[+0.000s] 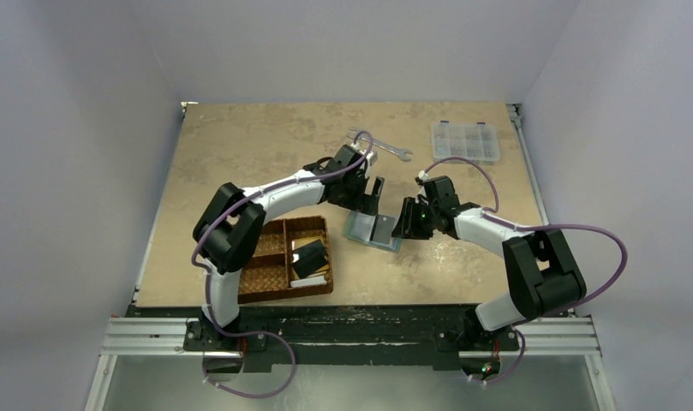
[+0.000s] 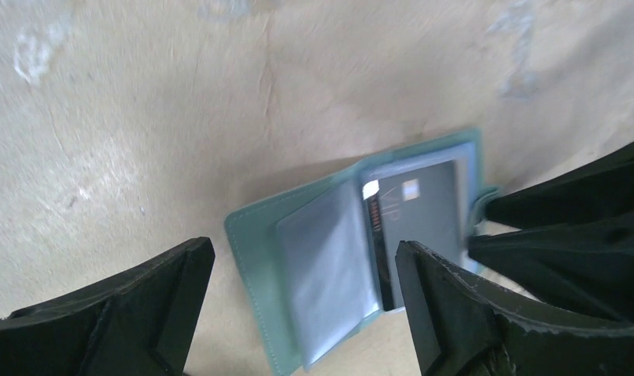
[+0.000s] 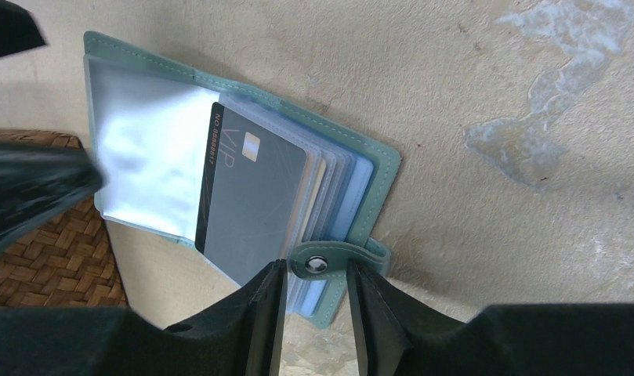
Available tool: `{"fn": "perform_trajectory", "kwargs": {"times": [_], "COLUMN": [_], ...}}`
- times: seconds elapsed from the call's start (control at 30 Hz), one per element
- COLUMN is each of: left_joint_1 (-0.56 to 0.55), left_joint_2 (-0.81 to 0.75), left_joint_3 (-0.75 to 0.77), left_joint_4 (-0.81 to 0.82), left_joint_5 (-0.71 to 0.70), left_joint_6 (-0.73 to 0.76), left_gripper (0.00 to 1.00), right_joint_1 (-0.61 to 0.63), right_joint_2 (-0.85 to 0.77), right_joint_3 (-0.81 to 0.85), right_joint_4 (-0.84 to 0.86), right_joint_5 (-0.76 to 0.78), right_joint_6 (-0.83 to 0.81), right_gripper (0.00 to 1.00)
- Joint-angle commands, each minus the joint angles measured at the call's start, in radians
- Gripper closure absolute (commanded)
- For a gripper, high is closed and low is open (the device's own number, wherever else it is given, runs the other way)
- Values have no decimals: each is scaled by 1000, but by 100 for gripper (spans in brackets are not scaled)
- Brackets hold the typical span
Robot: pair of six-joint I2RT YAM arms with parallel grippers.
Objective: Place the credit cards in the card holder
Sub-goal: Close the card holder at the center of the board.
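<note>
Left gripper (image 2: pixel 302 270) gaped wide over the holder (image 2: pixel 251 235), its grey card (image 2: pixel 423 227) running 12-to-6. At 3 o'clock, the right gripper (image 3: pixel 315 290) straddled the snap tab (image 3: pixel 321 262), grip untellable.

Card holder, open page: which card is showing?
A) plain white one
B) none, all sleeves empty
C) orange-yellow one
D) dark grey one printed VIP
D: the open card holder has a dark grey card printed VIP on its open page, clearest in the right wrist view.
</note>
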Motion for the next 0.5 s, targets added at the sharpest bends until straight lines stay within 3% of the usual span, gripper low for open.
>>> {"fn": "perform_trajectory", "kwargs": {"times": [0.0,0.13,0.23,0.47], "left_joint_1": [12,16,18,10], "left_joint_2": [-8,-8,-39,-165], "left_joint_3": [-53,-115,-175,-297], "left_joint_4": [13,100,196,469], "left_joint_5": [36,203,302,405], "left_joint_6": [-7,-55,-113,-284], "left_gripper": [5,5,12,21], "right_joint_1": [0,0,-1,0], "right_joint_2": [-10,-7,-6,-14], "right_joint_3": [-8,-10,-11,-22], "right_joint_4": [9,13,14,19], "right_joint_5": [11,8,6,3], "right_joint_6": [-22,-23,-22,-14], "right_gripper": [57,57,57,58]}}
